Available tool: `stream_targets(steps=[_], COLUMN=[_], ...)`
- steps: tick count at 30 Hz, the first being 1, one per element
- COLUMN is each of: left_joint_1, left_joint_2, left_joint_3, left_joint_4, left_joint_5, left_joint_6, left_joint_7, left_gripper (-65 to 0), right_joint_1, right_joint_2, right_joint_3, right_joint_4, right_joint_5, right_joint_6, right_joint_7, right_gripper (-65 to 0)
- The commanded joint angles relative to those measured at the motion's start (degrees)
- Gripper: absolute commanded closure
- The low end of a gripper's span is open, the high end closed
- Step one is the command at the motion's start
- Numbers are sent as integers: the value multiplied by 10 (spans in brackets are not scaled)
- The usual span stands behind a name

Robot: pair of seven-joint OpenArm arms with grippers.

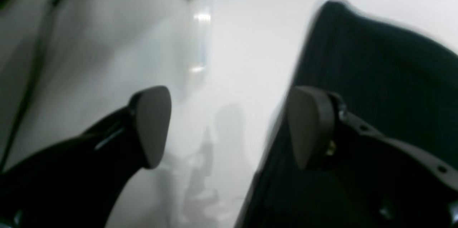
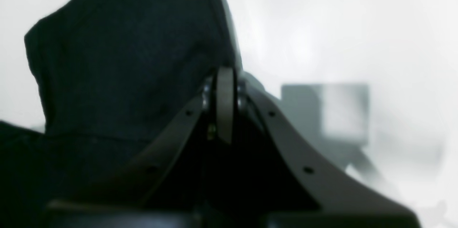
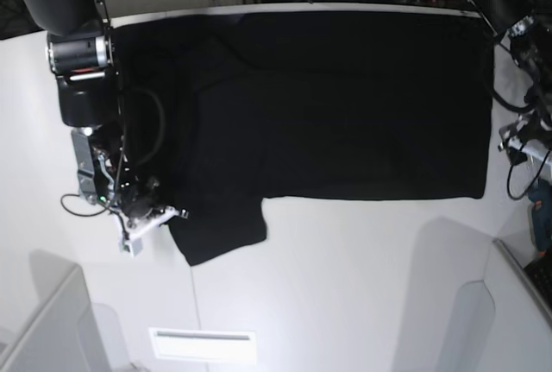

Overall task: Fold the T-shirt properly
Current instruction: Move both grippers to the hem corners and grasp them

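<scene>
Base view: large black short-sleeved cloth T-shirt (image 3: 345, 104) lies spread flat on the white table (image 3: 345, 277), plain side up, body running across the far half of the surface. One short sleeve (image 3: 220, 230) juts toward the near edge at the view's left. Right gripper (image 3: 155, 210) sits at the outer edge of that sleeve, beside the shirt's side hem; its arm (image 3: 82, 70) comes down along the table's left border. Whether it touches the cloth cannot be told from this view. Left arm comes down along the right edge of this view to about mid-height, its gripper visible just right of the shirt's edge.

Right wrist view: right gripper (image 2: 225, 104) has its two pads pressed flat together, no gap between them. Black cloth (image 2: 125, 56) rises in a hump directly ahead and to the camera's left of the pads, reaching up to the jaw tips. No fabric is visible between the pads; picture is blurred, so a pinch on the hem cannot be confirmed.

Left wrist view: left gripper (image 1: 229, 127) stands wide, pads well apart, only bare white table between them. Black cloth edge (image 1: 375, 77) lies just beyond and behind the camera-right fingertip (image 1: 307, 124); camera-left fingertip (image 1: 154, 124) hangs over bare table. Picture is soft; contact with the cloth cannot be told.
</scene>
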Motion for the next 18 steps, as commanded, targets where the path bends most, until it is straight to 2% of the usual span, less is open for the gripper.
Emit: stream_targets(steps=[1, 3, 8, 11, 18], left_joint_1=[-27, -63, -134, -162, -176], left_joint_2=[-13, -17, -17, -17, -17], left_joint_3=[9, 45, 112, 123, 124], left_joint_4=[-15, -65, -186, -247, -306], left_joint_5=[17, 38, 43, 44, 44], left_joint_6=[-1, -1, -1, 1, 2], left_joint_7=[-24, -55, -104, -137, -191], left_gripper=[-495, -495, -495, -495, -495], right_joint_1=[9, 9, 11, 10, 10], right_joint_2=[4, 4, 4, 4, 7], right_joint_3=[1, 1, 1, 1, 1], right_joint_4=[5, 6, 6, 6, 6], right_joint_5=[-4, -4, -4, -4, -4], right_joint_6=[-3, -3, -3, -3, -3], right_joint_7=[-10, -11, -13, -13, -13], right_gripper=[0, 0, 0, 0, 0])
